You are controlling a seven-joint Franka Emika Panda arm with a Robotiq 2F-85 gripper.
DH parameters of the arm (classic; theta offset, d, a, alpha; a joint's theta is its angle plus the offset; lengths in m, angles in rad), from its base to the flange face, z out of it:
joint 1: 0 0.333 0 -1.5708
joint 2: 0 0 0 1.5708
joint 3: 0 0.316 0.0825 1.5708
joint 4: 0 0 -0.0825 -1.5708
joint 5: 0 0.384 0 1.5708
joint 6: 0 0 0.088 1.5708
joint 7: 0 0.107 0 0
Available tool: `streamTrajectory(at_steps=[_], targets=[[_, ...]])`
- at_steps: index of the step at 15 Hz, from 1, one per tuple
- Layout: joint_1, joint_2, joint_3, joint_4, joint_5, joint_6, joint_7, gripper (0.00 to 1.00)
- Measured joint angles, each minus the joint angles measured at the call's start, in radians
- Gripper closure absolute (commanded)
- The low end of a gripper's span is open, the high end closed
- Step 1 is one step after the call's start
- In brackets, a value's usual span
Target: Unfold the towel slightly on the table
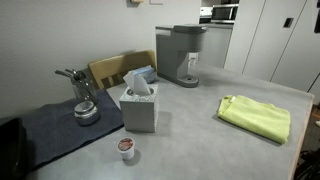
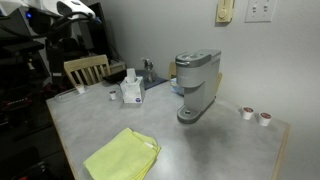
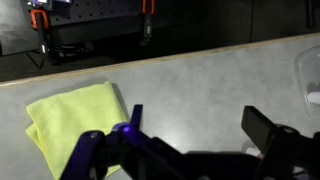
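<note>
The lime yellow-green towel [image 1: 255,117] lies folded on the light grey table [image 1: 195,130], towards one end. In an exterior view the towel [image 2: 123,157] sits near the front edge of the table [image 2: 205,140]. The wrist view shows the towel [image 3: 75,125] at the left on the table [image 3: 200,75], with a folded edge along its left side. My gripper [image 3: 200,125] hangs above bare table to the right of the towel. It is open, with nothing between its fingers [image 3: 135,115], and the left finger is just beside the towel's right edge.
A tissue box [image 1: 138,105] and a grey coffee maker [image 1: 180,55] stand mid-table. A coffee pod [image 1: 126,148] sits in front of the box; two more pods [image 2: 247,112] lie past the coffee maker [image 2: 197,85]. A metal vessel [image 1: 85,108] rests on a dark mat [image 1: 55,130]. A wooden chair [image 1: 115,70] stands behind.
</note>
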Motion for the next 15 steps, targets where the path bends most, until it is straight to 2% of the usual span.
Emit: streamTrajectory(at_steps=[2,7,15], targets=[[-0.020,0.038,-0.023,0.001,0.000,0.011,-0.020,0.00],[-0.043,0.113,-0.095,0.015,-0.001,0.010,-0.176,0.00],[-0.047,0.122,-0.085,0.017,-0.001,0.011,-0.177,0.00]])
